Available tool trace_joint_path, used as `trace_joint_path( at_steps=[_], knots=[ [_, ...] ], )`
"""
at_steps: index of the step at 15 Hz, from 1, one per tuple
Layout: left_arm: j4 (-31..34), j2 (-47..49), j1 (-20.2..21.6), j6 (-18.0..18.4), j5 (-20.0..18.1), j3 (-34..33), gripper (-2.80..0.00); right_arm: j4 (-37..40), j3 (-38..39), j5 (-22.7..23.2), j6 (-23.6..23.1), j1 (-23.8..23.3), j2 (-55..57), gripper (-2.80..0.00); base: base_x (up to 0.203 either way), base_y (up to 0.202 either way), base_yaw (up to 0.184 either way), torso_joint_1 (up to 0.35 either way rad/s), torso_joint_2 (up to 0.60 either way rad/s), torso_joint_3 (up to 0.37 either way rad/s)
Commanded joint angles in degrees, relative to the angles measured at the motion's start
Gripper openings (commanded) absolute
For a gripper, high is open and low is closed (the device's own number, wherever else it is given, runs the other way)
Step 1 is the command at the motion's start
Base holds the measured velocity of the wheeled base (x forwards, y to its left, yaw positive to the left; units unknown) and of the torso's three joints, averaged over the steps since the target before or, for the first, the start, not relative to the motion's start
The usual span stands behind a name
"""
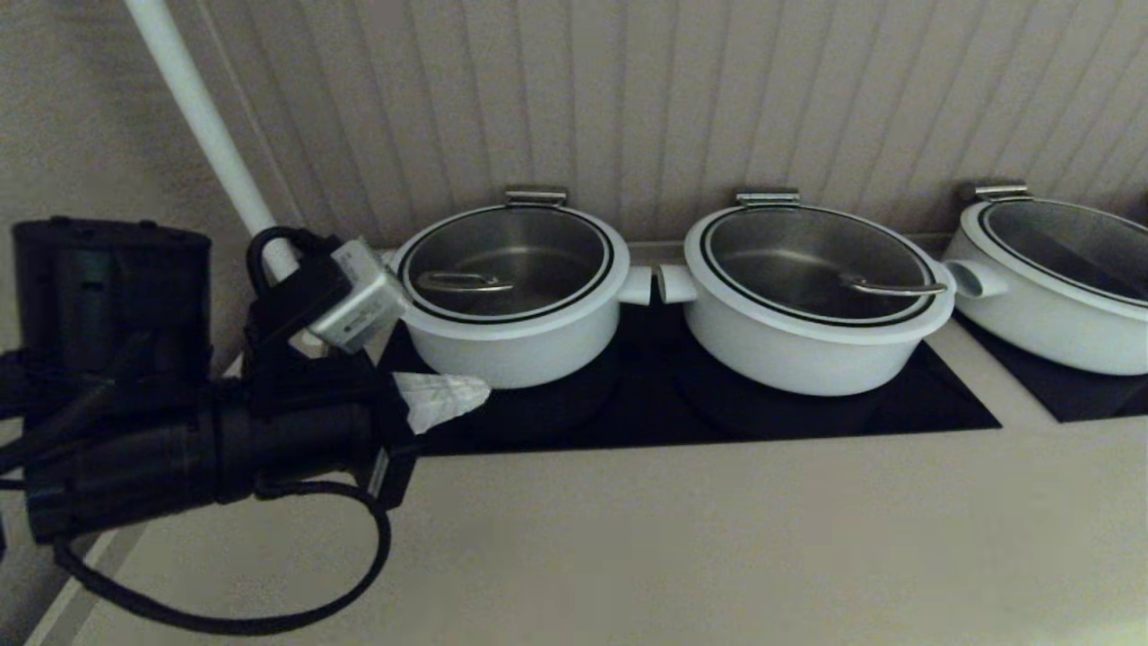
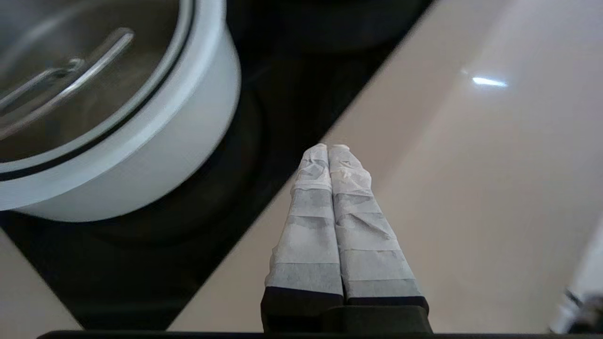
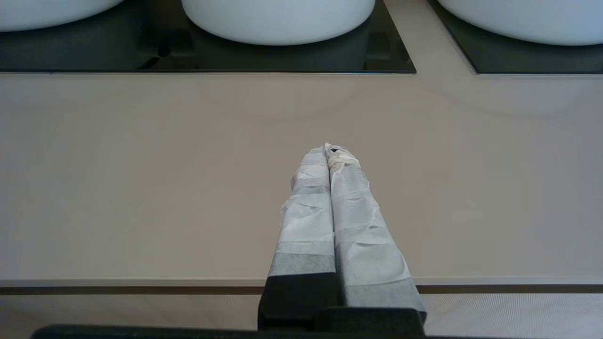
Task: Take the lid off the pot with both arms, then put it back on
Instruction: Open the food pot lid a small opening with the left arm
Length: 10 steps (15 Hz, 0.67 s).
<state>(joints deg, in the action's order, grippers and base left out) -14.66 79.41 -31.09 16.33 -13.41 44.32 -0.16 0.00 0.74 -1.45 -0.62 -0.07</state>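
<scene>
L gripper [image 2: 328, 149]: fingers pressed together, no gap, holding nothing; tips hang just beside the pot's front-left wall, above the edge where black hob meets counter, touching nothing.
R gripper [image 3: 330, 150]: fingers pressed together too, empty; above bare counter near its front edge, well apart from the pots. Not seen in head view.
Pot [image 1: 516, 345]: leftmost of the row, narrowest and deepest, on the black hob [image 1: 807, 408].
Lid [image 1: 504, 262]: seated on the pot, steel loop handle lying across the glass.
Pots, count: 3 white, in a row along the back wall; the other two, mid pot [image 1: 812, 354] and right pot [image 1: 1049, 323], are wider and shallower.
Lids, count: 3, one on each pot.
Grippers, count: 2, both white-wrapped.
Counter [image 1: 682, 538]: beige.
</scene>
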Motion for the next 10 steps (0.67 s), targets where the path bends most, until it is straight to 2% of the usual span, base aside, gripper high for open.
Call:
trace_joint_path(
  at_steps=[1, 4, 7, 10],
  knots=[
    [-1.5, 2.7, 0.0, -0.6, 0.7, 0.2, -2.80, 0.0, 0.0, 0.0, 0.0, 0.0, 0.1, -2.80, 0.000, 0.000, 0.000, 0.000, 0.00, 0.000],
    [-2.6, 4.9, 0.0, -0.9, 3.8, 0.2, -2.80, 0.0, 0.0, 0.0, 0.0, 0.0, 0.1, -2.80, 0.000, 0.000, 0.000, 0.000, 0.00, 0.000],
    [-7.8, 7.5, 0.1, -0.9, 5.6, -0.1, -2.80, 0.0, 0.0, 0.0, 0.0, 0.0, 0.1, -2.80, 0.000, 0.000, 0.000, 0.000, 0.00, 0.000],
    [-8.3, 9.3, 0.1, -0.9, 8.8, 0.9, -2.80, 0.0, 0.0, 0.0, 0.0, 0.0, 0.1, -2.80, 0.000, 0.000, 0.000, 0.000, 0.00, 0.000]
  ],
)
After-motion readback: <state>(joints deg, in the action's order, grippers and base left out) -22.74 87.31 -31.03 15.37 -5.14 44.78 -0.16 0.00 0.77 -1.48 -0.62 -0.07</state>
